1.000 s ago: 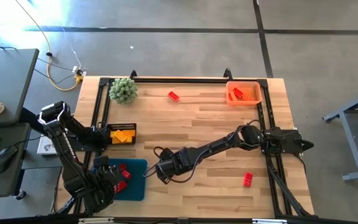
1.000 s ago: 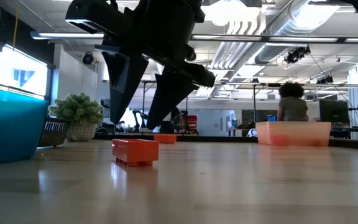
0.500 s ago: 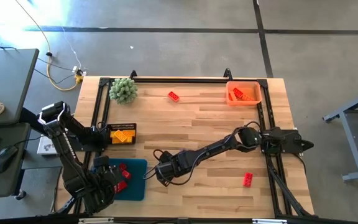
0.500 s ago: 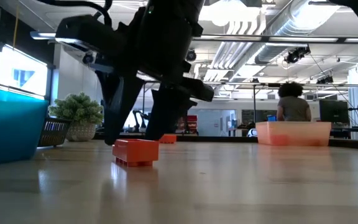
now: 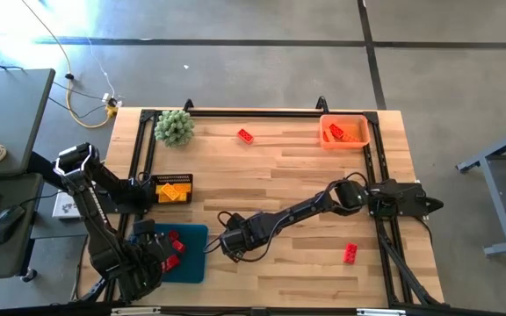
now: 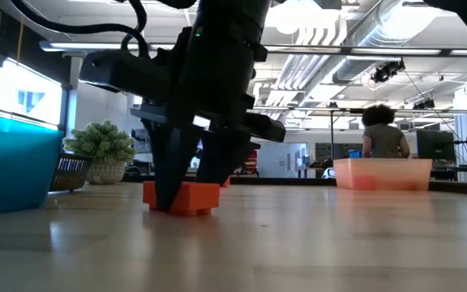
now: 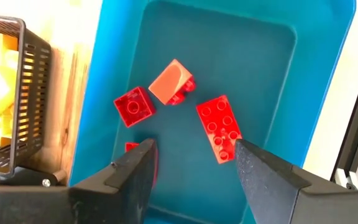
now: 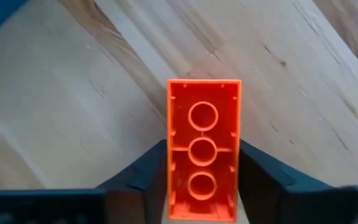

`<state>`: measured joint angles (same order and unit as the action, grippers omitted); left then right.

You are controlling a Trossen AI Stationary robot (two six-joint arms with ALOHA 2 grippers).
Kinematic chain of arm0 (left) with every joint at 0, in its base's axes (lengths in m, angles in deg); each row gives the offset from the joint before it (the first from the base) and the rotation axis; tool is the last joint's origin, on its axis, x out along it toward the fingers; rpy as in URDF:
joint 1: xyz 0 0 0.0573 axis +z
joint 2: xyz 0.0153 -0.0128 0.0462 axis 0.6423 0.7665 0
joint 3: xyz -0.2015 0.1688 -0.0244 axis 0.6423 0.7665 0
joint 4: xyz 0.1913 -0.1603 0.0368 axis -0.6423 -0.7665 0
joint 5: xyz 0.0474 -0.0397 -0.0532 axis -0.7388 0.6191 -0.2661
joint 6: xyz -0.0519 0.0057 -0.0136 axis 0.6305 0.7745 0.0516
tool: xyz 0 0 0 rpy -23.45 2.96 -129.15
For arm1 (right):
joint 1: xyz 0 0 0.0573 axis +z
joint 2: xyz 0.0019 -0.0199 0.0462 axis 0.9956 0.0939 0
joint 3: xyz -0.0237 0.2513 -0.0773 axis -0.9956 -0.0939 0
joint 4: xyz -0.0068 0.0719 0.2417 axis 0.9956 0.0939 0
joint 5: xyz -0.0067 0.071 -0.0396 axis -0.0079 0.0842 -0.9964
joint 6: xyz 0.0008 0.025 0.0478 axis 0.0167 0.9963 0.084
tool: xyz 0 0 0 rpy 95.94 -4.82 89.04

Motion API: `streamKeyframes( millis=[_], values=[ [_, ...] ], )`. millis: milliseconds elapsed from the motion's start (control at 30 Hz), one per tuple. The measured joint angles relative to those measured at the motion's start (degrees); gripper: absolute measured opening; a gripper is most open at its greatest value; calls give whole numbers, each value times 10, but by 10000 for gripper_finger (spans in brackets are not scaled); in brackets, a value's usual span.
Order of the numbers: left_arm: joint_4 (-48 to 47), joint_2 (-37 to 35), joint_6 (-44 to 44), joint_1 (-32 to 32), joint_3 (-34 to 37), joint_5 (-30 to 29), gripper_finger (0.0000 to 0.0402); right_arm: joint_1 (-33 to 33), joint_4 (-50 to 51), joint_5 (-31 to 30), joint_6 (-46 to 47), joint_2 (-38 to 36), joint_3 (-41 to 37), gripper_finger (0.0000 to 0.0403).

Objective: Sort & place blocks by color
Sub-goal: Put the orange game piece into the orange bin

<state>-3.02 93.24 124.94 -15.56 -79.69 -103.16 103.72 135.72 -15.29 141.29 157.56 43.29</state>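
number 26 readable on the desk object; its other marks too small to tell

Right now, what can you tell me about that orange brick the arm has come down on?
The orange brick is a small oblong of glossy plastic lying upside down on the wooden table, its hollow underside with three round tubes facing up. It sits near the blue tray. The right gripper straddles it, one dark finger against each long side. It rests flat on the wood, not lifted.
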Motion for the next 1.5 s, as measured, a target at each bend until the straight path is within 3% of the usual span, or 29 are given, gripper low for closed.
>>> streamKeyframes(
  millis=[100,400,800,1233,1500],
  values=[
    [0,0,9,6,0,-8,205,0,-2,1,-15,0,0,110],
    [0,0,5,28,0,-29,204,-3,1,7,-84,-8,1,109],
    [-2,-12,-97,111,0,-92,203,-39,23,-21,-188,-58,2,109],
    [-2,-42,-223,240,0,-163,203,-85,150,-143,-242,-131,2,109],
    [2,-56,-287,331,-1,-177,203,-124,254,-217,-237,-151,2,109]
  ],
)
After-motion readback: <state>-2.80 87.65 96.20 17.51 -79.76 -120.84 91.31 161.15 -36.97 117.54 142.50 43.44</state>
